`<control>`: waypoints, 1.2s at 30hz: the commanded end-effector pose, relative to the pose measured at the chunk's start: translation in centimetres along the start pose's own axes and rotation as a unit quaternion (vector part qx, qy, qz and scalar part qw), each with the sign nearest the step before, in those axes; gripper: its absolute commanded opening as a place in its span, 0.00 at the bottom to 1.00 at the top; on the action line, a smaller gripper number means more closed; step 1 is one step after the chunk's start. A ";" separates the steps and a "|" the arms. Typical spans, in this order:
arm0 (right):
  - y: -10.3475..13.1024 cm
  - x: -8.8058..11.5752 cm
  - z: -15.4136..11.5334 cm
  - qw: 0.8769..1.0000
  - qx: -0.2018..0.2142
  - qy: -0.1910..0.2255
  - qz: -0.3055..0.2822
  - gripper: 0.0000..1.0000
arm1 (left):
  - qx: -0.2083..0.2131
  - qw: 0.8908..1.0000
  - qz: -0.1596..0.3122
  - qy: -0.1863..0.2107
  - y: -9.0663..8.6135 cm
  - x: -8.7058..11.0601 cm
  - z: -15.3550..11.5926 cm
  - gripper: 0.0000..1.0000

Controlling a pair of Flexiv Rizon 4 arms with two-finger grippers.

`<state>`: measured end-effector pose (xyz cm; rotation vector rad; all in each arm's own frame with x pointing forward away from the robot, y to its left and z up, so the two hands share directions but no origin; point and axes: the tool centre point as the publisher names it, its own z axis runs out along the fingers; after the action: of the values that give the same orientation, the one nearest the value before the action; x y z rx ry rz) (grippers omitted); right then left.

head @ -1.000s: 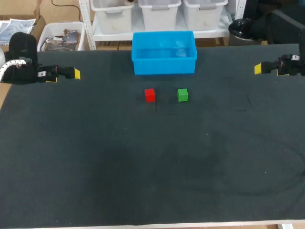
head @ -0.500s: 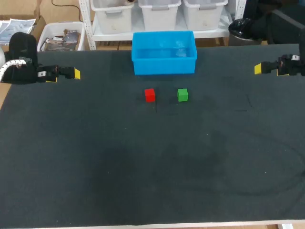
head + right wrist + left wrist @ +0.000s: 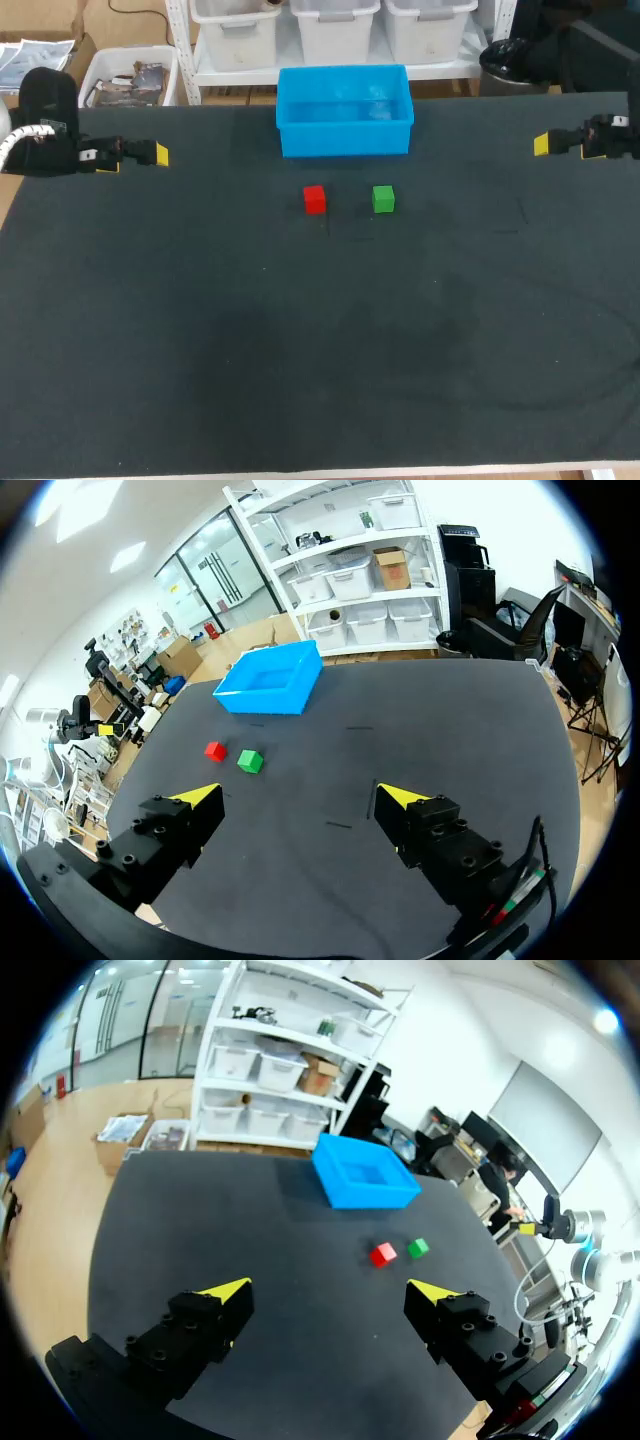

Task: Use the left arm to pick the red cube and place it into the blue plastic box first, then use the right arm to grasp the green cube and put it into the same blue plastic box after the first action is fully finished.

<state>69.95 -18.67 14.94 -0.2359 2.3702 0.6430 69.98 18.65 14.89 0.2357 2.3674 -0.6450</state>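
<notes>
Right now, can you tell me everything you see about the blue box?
The blue plastic box is a bright blue, open-topped rectangular tub with smooth, slightly shiny walls. It looks empty. It sits upright on the dark table, near the far edge. The red cube and green cube lie in front of it, apart from it. Only the table touches it.
</notes>
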 end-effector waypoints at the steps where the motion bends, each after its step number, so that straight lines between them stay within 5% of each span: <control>1: 0.0 0.0 0.0 1.000 0.001 0.000 0.000 1.00 | -0.003 1.000 -0.001 0.002 -0.1 -0.1 0.0 1.00; 25: 0.0 0.0 0.0 1.000 0.001 0.000 0.000 1.00 | 0.000 1.000 -0.002 0.003 -0.3 -0.2 -0.1 1.00; 36: 0.0 0.0 0.0 1.000 0.001 0.000 0.000 1.00 | -0.066 0.997 0.033 0.034 -3.2 -1.2 1.1 1.00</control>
<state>69.95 -18.67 14.94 -0.2360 2.3702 0.6430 69.61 16.91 15.57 0.3144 2.3646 -0.5968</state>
